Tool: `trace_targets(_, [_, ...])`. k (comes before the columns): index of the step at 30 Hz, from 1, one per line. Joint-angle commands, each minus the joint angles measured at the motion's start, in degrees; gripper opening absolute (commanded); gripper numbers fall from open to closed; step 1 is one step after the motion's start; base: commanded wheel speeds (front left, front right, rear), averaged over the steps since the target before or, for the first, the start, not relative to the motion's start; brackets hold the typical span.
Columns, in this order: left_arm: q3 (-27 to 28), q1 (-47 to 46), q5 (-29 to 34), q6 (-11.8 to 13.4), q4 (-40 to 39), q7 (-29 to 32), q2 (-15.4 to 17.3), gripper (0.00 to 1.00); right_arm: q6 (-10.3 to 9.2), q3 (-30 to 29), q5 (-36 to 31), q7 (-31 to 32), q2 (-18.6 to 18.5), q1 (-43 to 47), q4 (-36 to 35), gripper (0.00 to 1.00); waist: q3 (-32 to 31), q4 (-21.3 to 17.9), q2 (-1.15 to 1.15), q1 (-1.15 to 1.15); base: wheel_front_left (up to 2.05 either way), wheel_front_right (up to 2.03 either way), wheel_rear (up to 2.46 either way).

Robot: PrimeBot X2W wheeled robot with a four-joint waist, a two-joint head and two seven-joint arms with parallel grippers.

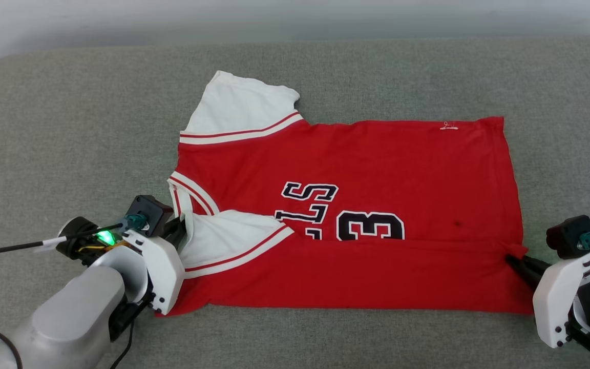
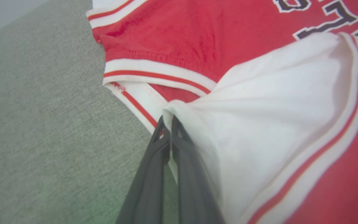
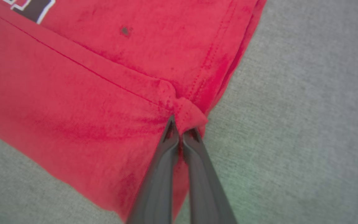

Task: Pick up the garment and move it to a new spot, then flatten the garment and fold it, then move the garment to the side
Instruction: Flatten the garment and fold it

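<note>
Now — left hand (image 2: 167, 120) and right hand (image 3: 180, 127) pinch the garment (image 1: 377, 164).

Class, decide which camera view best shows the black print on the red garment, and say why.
The head view: the print lies across the garment, readable until the folded-over near edge covers it. The left wrist view catches letter fragments at its top right; the right wrist view, one scrap at its top left.
</note>
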Motion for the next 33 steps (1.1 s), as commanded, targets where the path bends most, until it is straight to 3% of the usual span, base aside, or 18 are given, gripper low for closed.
trace_targets(1, [0.1, 0.0, -0.5, -0.2, 1.3, -0.6, -0.5, 0.10, -0.04, 0.8, 0.6, -0.1, 0.9, -0.2, 1.3, 0.57, -1.0, 0.2, 0.00, -0.01, 0.00, 0.00, 0.00])
trace_targets(2, [0.2, -0.1, -0.2, -0.1, 2.1, -1.4, -0.8, 1.00, -0.04, 0.9, 0.6, -0.7, 0.9, -0.4, 1.6, 1.00, -1.8, 0.2, 0.00, -0.01, 0.00, 0.00, 0.00])
trace_targets(7, [0.6, -1.6, 0.1, -0.5, 3.5, -3.0, -0.7, 1.00, -0.04, 0.9, 0.8, -3.2, -0.3, 0.0, 1.2, 1.00, -5.7, 1.0, 0.00, -0.01, 0.00, 0.00, 0.00])
trace_targets(14, [1.4, -4.0, -1.4, -0.9, -0.9, 1.3, 1.9, 1.00, -0.04, -0.5, 0.0, -4.9, -1.1, 2.5, -0.5, 1.00, -8.6, 2.2, 0.00, -0.01, 0.00, 0.00, 0.00])
trace_targets(24, [-1.3, -9.1, -10.3, -3.7, -11.2, 27.1, 6.0, 1.00, -0.04, -2.6, -1.4, -4.1, -0.2, 5.3, -3.1, 1.00, -10.4, 3.4, 0.00, -0.01, 0.00, 0.00, 0.00])
trace_targets(33, [-4.8, -10.8, -17.8, -4.3, -12.1, 45.0, 6.6, 1.00, -0.04, -2.6, -2.2, -3.1, 1.3, 4.9, -4.0, 1.00, -10.1, 2.2, 0.00, -0.01, 0.00, 0.00, 0.00])
